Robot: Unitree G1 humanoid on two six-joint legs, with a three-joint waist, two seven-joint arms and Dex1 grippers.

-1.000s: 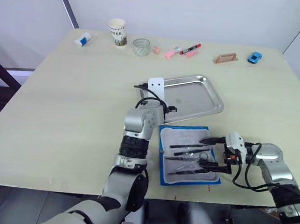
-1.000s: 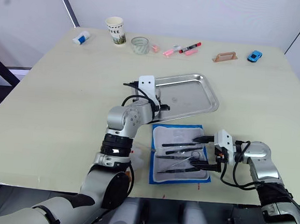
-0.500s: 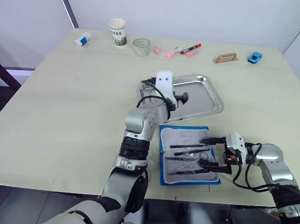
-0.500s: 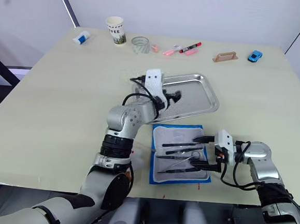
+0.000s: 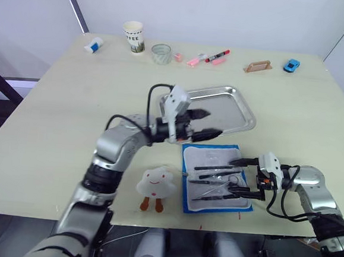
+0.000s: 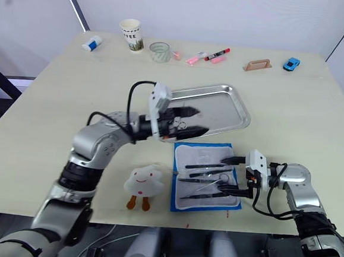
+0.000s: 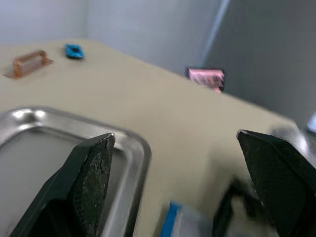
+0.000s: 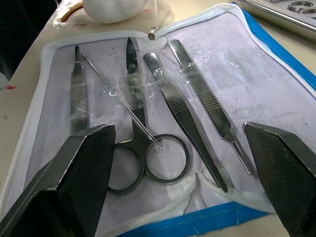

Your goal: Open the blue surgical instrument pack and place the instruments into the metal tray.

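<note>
Instruments (image 8: 163, 123) in pack (image 5: 237, 206) (open)

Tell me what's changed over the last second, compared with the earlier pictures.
The left gripper has swung out from over the near-left of the metal tray toward its front edge, jaws open and empty. The arm's shift uncovered a white plush toy. The right gripper and the open blue pack stayed put.
</note>
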